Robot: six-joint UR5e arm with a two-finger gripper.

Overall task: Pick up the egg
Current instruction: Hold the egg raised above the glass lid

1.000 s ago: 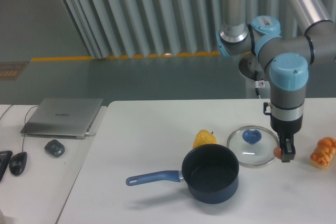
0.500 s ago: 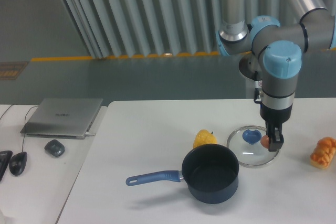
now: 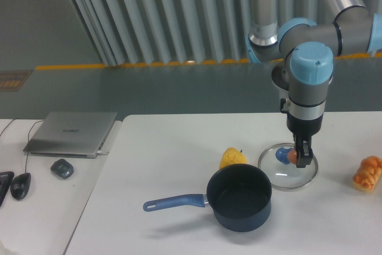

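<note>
While the fingers (image 3: pixel 302 154) are clamped on the egg (image 3: pixel 292 156), it hangs off the tabletop (image 3: pixel 173 165), over the glass lid (image 3: pixel 287 166). Egg is a small orange oval, showing on the left side of the dark fingers, partly hidden by them. Gripper (image 3: pixel 298 156) points straight down from the grey wrist with light blue caps. Lid lies flat on the tabletop, blue knob (image 3: pixel 282 156) just left of the egg; can't tell if egg touches the knob. Dark blue saucepan (image 3: pixel 239 197) sits near the lid, front-left of it, blue handle pointing left. Yellow pepper (image 3: pixel 232 159) just behind the pan, left of the lid. Ridged orange bread (image 3: pixel 367 173) at far right edge, well apart from the gripper. Closed grey laptop (image 3: pixel 71 133), a small grey object (image 3: pixel 62 168) and a black mouse (image 3: pixel 21 184) sit on a separate surface at left.
</note>
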